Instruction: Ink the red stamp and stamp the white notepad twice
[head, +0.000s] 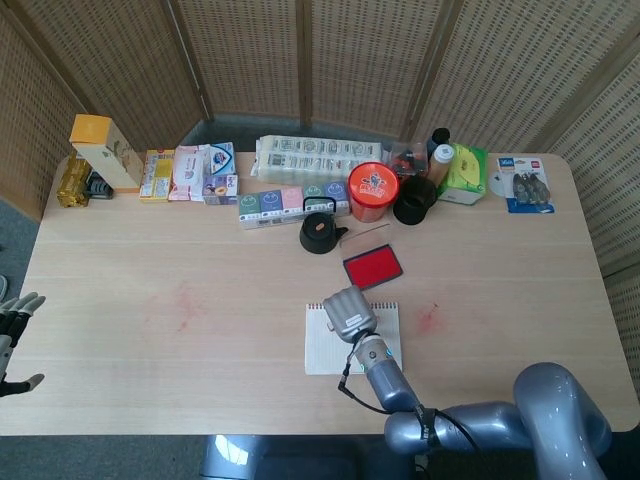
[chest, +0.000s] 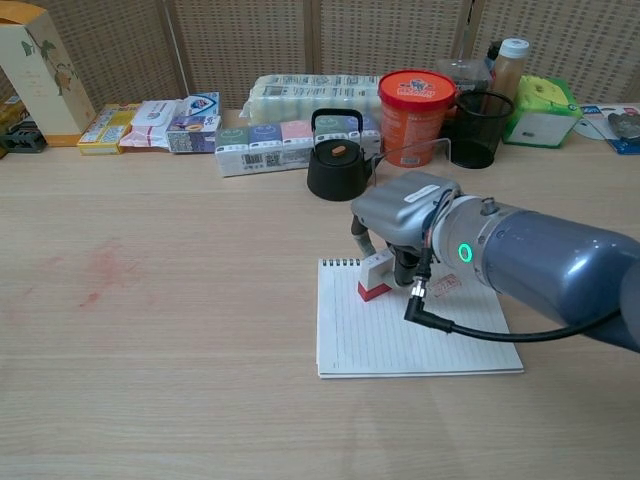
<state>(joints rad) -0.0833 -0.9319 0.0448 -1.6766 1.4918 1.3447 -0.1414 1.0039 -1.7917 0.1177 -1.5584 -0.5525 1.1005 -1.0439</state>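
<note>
Your right hand (chest: 405, 215) pinches the small red-based stamp (chest: 375, 277) in its fingers — tilted, its red face touching or just above the white lined notepad (chest: 400, 335), left of the existing red mark.

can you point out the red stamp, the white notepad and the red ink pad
red stamp (chest: 374, 282), chest view, on its red base.
white notepad (chest: 400, 345), chest view, on the bare lined page.
red ink pad (head: 372, 266), head view, on the middle of its red surface.

Wooden table (head: 150, 300), white notepad (chest: 410, 335), red ink pad (head: 372, 267), black kettle (chest: 335, 165), possibly ink smudges
</note>
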